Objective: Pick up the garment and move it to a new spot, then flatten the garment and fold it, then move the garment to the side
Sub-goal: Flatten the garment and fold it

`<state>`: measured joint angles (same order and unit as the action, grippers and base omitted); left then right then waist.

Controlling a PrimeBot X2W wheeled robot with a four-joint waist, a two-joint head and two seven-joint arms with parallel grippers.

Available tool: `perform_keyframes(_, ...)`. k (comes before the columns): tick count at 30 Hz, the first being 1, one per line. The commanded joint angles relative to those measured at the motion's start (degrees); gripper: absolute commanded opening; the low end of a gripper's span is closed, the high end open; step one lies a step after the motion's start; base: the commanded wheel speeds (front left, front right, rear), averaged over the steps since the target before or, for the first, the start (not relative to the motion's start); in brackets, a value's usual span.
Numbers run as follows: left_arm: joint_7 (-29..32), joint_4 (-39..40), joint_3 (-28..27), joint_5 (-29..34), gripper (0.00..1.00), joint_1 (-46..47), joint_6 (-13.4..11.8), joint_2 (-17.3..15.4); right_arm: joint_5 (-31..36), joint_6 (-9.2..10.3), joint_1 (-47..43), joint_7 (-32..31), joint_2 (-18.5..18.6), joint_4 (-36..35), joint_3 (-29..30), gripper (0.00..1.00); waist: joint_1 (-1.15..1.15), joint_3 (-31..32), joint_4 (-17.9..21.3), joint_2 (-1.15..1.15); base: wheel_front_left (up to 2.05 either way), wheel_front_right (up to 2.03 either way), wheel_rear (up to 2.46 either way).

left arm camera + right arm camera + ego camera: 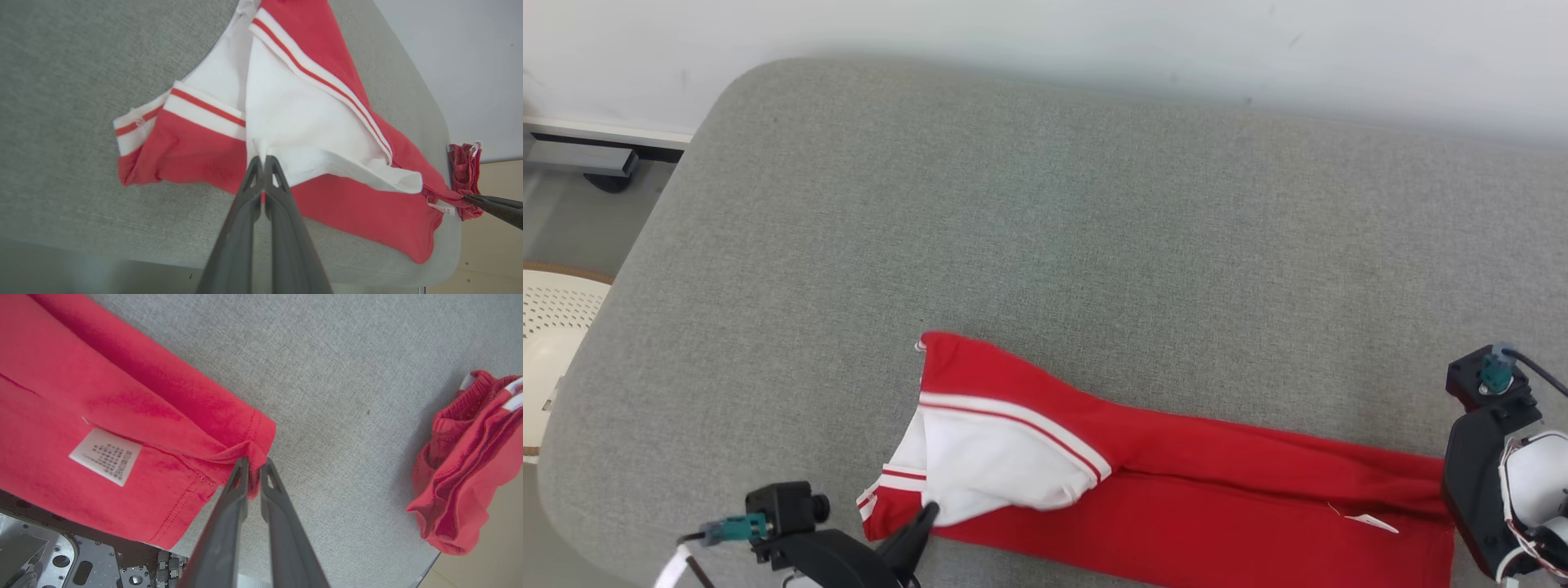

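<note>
Left gripper [261, 160], rising from the bottom middle of its wrist view, is pinched tight on a white inner fold of the red cotton garment with white striped trim [1217, 506]. At the centre of its own view, the right gripper [254, 463] is clamped on the garment's red hemmed corner. The garment lies stretched across the lower right of the head view on the grey woven cushion [1013, 204]. A small crumpled red cloth bundle [461, 465] sits apart at the right of the right wrist view.

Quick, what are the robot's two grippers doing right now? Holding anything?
Left gripper: closed, pinching the white part of the garment.
Right gripper: closed, pinching the garment's red hem.
</note>
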<state>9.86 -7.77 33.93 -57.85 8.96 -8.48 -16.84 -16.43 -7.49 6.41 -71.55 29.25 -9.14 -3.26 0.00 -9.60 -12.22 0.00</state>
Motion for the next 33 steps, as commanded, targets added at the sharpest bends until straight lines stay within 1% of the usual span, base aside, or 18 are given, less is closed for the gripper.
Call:
perform_keyframes(1,0.46,-0.44,0.35,-0.2,0.0,-0.68,0.35,-0.08,0.51,0.0,-0.76,-0.03,-0.55,0.2,0.18,1.0,0.0,0.26,-0.08,0.0,0.0,0.0,0.0)
perform_keyframes(2,0.14,-0.66,0.22,-0.06,0.12,-0.49,0.05,0.04,0.41,0.0,-0.9,-0.21,-0.83,0.21,0.15,1.0,0.0,0.4,-0.1,0.0,0.0,0.0,0.0)
perform_keyframes(3,0.34,-1.35,0.49,0.72,1.0,-0.28,-0.54,-0.31,0.07,0.0,-0.96,-0.49,-1.07,0.11,0.04,1.0,0.0,0.53,-0.08,0.0,0.0,0.0,0.0)
perform_keyframes(7,0.67,-3.11,1.12,2.0,1.0,-0.01,-1.92,-0.83,-0.61,0.0,-1.52,-1.44,-1.69,-0.68,-0.06,1.0,0.0,1.37,0.09,0.0,0.0,0.0,0.0)
perform_keyframes(12,-0.31,-4.38,0.71,3.84,1.0,-0.46,-4.05,-2.63,-1.21,0.0,-3.06,-1.46,-2.64,-2.65,2.25,1.0,0.0,2.79,0.32,0.0,0.0,0.0,0.0)
perform_keyframes(15,-1.69,-4.45,-0.04,4.91,1.0,-0.78,-5.03,-3.75,-0.93,0.0,-4.46,-0.69,-3.94,-4.49,4.51,1.0,0.0,3.76,0.46,0.0,0.0,0.0,0.0)
perform_keyframes(18,-3.74,-3.95,-0.77,5.91,1.0,-0.83,-5.62,-4.62,-0.36,0.0,-5.85,1.81,-6.06,-5.97,6.68,1.0,0.0,4.9,0.56,0.0,0.0,0.0,0.0)
perform_keyframes(21,-6.44,-3.13,-1.38,7.35,1.0,-0.05,-5.73,-5.07,-0.1,0.0,-6.94,5.49,-8.69,-6.89,8.47,1.0,0.0,5.79,0.78,0.0,0.0,0.0,0.0)
perform_keyframes(23,-9.09,-2.54,-1.73,9.01,1.0,0.99,-5.32,-5.44,0.22,0.0,-7.14,9.23,-11.59,-7.05,10.25,1.0,0.0,6.42,0.86,0.0,0.0,0.0,0.0)
perform_keyframes(24,-9.09,-2.54,-1.73,9.01,1.0,0.99,-5.32,-5.44,0.22,0.0,-7.14,9.23,-11.59,-7.05,10.25,1.0,0.0,6.42,0.86,0.0,0.0,0.0,0.0)
perform_keyframes(26,-12.15,-2.23,-1.95,10.78,1.0,1.96,-5.21,-5.71,1.06,0.0,-7.16,13.62,-14.94,-6.72,12.44,1.0,0.0,7.06,0.91,0.0,0.0,0.0,0.0)
perform_keyframes(27,-13.73,-2.03,-2.1,11.67,1.0,2.38,-5.47,-5.55,1.59,0.0,-7.25,15.66,-16.21,-6.4,13.03,1.0,0.0,7.28,0.96,0.0,0.0,0.0,0.0)
perform_keyframes(29,-16.42,-1.62,-1.72,13.55,1.0,3.23,-5.17,-5.24,2.39,0.01,-6.76,20.98,-19.39,-5.27,15.0,1.0,0.0,7.88,1.13,0.0,0.0,0.0,0.0)
perform_keyframes(33,-20.2,-1.45,-0.77,16.95,1.0,4.67,-4.62,-5.42,3.49,0.01,-5.98,31.38,-23.27,-2.1,16.96,1.0,0.0,9.2,1.72,0.0,0.0,0.0,0.0)
